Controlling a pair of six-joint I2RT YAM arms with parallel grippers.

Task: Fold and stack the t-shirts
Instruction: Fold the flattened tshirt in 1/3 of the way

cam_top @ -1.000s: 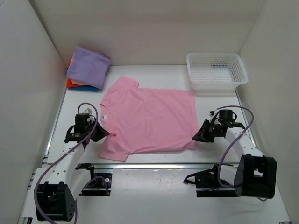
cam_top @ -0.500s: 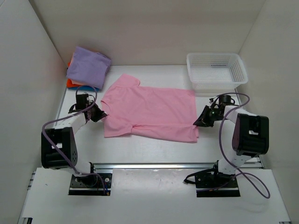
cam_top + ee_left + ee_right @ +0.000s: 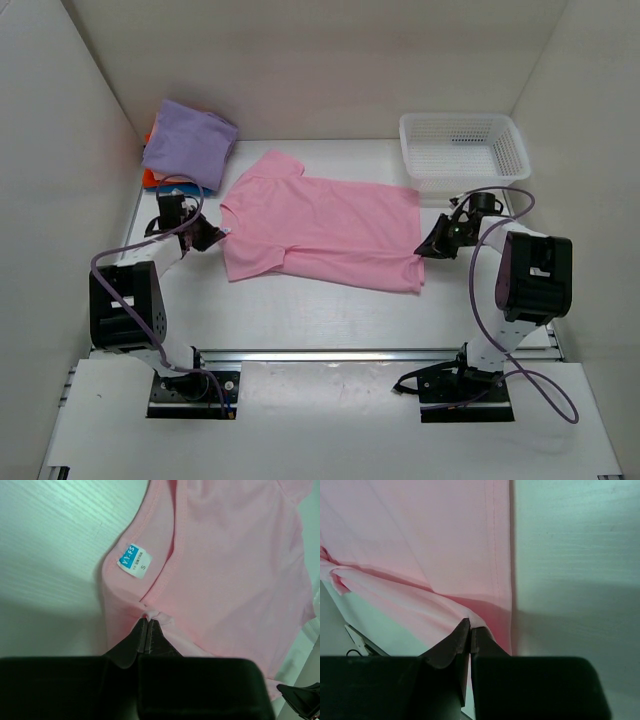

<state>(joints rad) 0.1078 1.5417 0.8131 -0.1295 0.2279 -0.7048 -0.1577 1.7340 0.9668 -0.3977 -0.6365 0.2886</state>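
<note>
Table (image 3: 300, 310): white, fills the middle of the top view, walled on three sides.

Pink t-shirt (image 3: 320, 230): we see it lying flat across the centre of the frame, collar end at the left, hem at the right, one short sleeve sticking out toward the upper left. In the right wrist view a fold ridge runs from the left edge of the frame down to the fingertips, so the cloth is doubled there.

Basket (image 3: 466, 181): white mesh, upper right of the top view, just beyond the shirt's hem corner. We can't tell if they touch.

Folded stack, upper left: lavender t-shirt (image 3: 190, 142) on top, orange t-shirt (image 3: 152, 178) and blue t-shirt (image 3: 195, 187) edges showing beneath it. It sits near the pink sleeve.

Left claw (image 3: 208, 236): at the collar end, centre left of the frame. In the left wrist view its fingers are pressed together with a small pinch of pink cloth bunched at the tips, just below the neckline.

Right claw (image 3: 425, 248): at the hem, centre right. In the right wrist view its fingers are closed on the hem edge where the fold meets it.

Neck label (image 3: 134, 561): white with a blue patch, marked S, inside the collar, near the left claw's tips.
</note>
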